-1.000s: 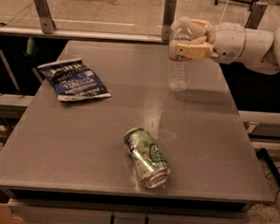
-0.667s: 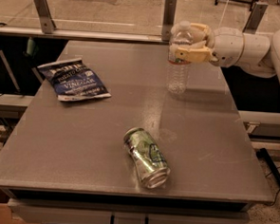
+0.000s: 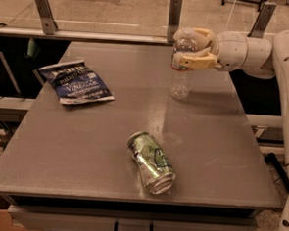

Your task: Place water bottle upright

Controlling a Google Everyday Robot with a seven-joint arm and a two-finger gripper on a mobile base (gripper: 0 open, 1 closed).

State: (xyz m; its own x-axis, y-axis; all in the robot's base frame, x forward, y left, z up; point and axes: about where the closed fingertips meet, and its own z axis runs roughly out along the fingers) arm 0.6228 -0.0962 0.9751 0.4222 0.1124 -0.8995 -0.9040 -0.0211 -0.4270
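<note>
The water bottle (image 3: 182, 73) is clear and ribbed, with a white cap and a red-and-white label band. It stands upright at the far right of the table (image 3: 135, 112), its base on or just above the surface. My gripper (image 3: 192, 48) reaches in from the right and is opening around the bottle's upper part, just above the label band. One tan finger (image 3: 199, 62) lies across the near side of the bottle and the other shows behind its shoulder.
A green-patterned drink can (image 3: 151, 162) lies on its side near the table's front middle. A dark blue chip bag (image 3: 77, 82) lies flat at the left. Metal posts and a rail run along the far edge (image 3: 175, 16). My white arm (image 3: 285, 62) runs along the right side.
The gripper and the bottle have shifted slightly left and down towards the table. The can and the chip bag have not moved.
</note>
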